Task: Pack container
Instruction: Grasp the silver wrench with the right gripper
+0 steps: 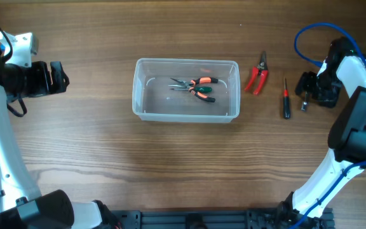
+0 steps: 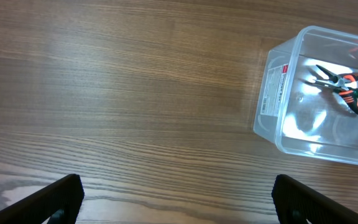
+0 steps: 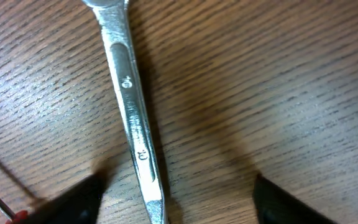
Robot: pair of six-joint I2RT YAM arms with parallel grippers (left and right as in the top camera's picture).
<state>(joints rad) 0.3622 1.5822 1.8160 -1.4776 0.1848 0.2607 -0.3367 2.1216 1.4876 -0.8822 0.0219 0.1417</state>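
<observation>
Container (image 1: 141,95) far from right end effector (image 1: 306,95)

Bare table (image 1: 94,146) is lying open left of the container (image 1: 136,89); on its right, red cutters (image 1: 257,77) and a screwdriver (image 1: 286,100) are crowding the way.

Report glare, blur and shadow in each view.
Overhead: even light, sharp, with only a faint sheen on the container floor. Left wrist: bright glare patches wash out part of the container's floor, and the left gripper is dark and soft-edged. Right wrist: the wrench is in focus with a reflective streak and a soft shadow to its right, and the right gripper is blurred.
</observation>
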